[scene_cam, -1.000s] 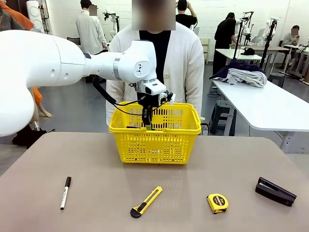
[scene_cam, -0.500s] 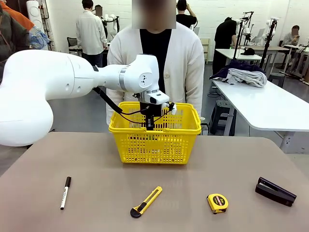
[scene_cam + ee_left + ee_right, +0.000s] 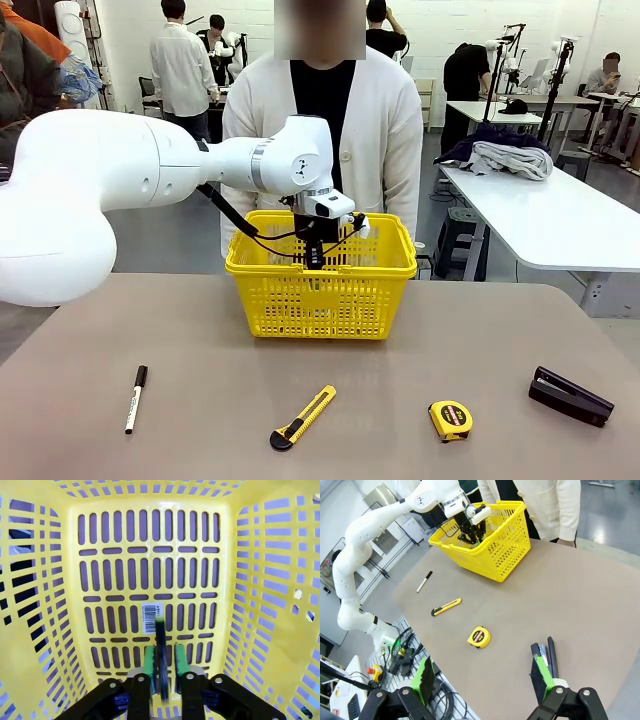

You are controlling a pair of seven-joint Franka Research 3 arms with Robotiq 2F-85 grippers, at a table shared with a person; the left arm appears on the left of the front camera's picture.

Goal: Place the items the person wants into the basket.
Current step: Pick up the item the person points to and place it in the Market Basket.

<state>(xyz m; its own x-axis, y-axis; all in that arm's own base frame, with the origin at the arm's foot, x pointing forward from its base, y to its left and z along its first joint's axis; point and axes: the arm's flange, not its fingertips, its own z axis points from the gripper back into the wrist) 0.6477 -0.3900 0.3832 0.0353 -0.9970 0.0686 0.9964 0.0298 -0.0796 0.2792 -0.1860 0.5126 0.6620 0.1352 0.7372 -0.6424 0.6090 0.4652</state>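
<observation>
The yellow basket (image 3: pixel 330 300) stands at the table's far side, in front of the person (image 3: pixel 385 130) in a white cardigan. My left gripper (image 3: pixel 314 262) reaches down inside it. In the left wrist view a thin dark pen (image 3: pixel 160 645) stands blurred between the green pads (image 3: pixel 149 657), with a small gap beside it, above the basket floor (image 3: pixel 115 580); the left gripper (image 3: pixel 165 650) is slightly open. A yellow-and-black utility knife (image 3: pixel 302 417) and a tape measure (image 3: pixel 450 420) lie near the front edge. My right gripper (image 3: pixel 482 680) hangs open and holds nothing, high above the table.
A white marker with a black cap (image 3: pixel 135 398) lies front left and a black stapler (image 3: pixel 570 396) front right. A white barcode label (image 3: pixel 152 618) sits on the basket floor. Bare table lies between the basket and the front row of tools.
The left arm has sunk a little, lowering its gripper deeper into the basket. Its jaws have parted around the pen. Nothing on the table has moved.
</observation>
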